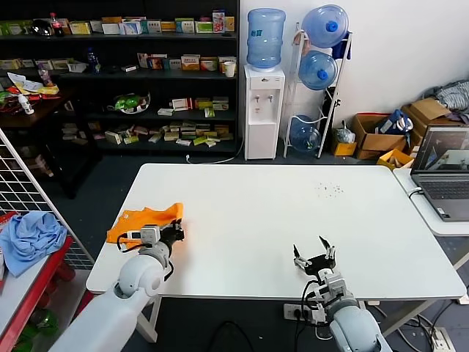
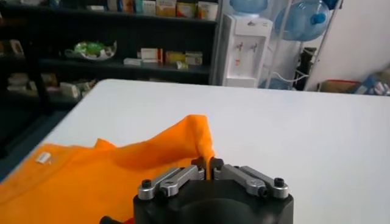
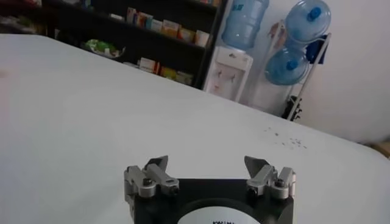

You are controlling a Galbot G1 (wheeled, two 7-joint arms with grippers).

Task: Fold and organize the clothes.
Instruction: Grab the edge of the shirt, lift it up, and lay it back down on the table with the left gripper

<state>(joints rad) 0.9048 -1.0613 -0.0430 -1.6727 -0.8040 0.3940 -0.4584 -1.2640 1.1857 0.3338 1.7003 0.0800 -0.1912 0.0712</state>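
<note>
Head view high, overlooks table (image 1: 256, 220); wrist views low, share it.

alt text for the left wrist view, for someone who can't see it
The left gripper has its fingers shut on a raised fold of the orange T-shirt, which lies on the white table. Dark shelves and a water dispenser stand behind.

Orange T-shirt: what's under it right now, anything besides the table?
Only the white table shows around the orange T-shirt, which lies crumpled at the table's left edge. The left gripper is shut on a raised fold. Whatever lies beneath the fabric is covered. The right gripper waits open, apart.
</note>
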